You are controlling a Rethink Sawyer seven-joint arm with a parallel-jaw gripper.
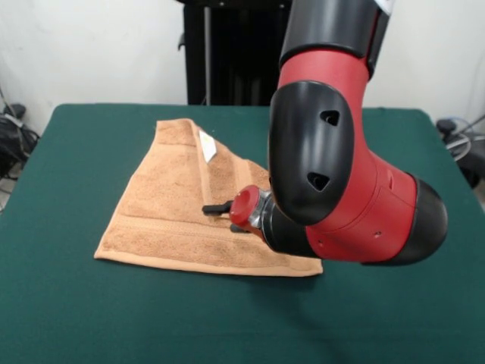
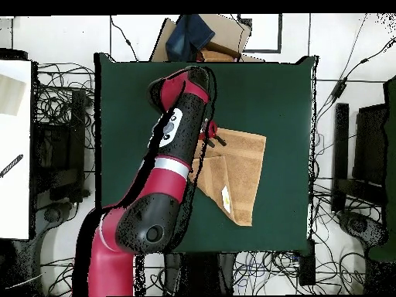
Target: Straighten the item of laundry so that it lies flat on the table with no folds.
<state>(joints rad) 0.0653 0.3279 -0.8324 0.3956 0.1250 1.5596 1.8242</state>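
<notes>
I have the gripper (image 1: 220, 208) low over the folded tan towel (image 1: 163, 220), ready to unfold it. The black fingers (image 1: 216, 207) show, and the jaws are open.

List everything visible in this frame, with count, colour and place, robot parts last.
towel: one, tan, mid-table, a corner folded over.
tag: one, white, on the towel's far part.
table: one, dark green cloth, under everything.
cardboard box: one, brown, beyond the table edge opposite the robot, dark blue item on it.
cables: many, black, on the floor around the table.
arm: one, red and black, over the towel.
end effector: one, black, low at the towel; open.
</notes>
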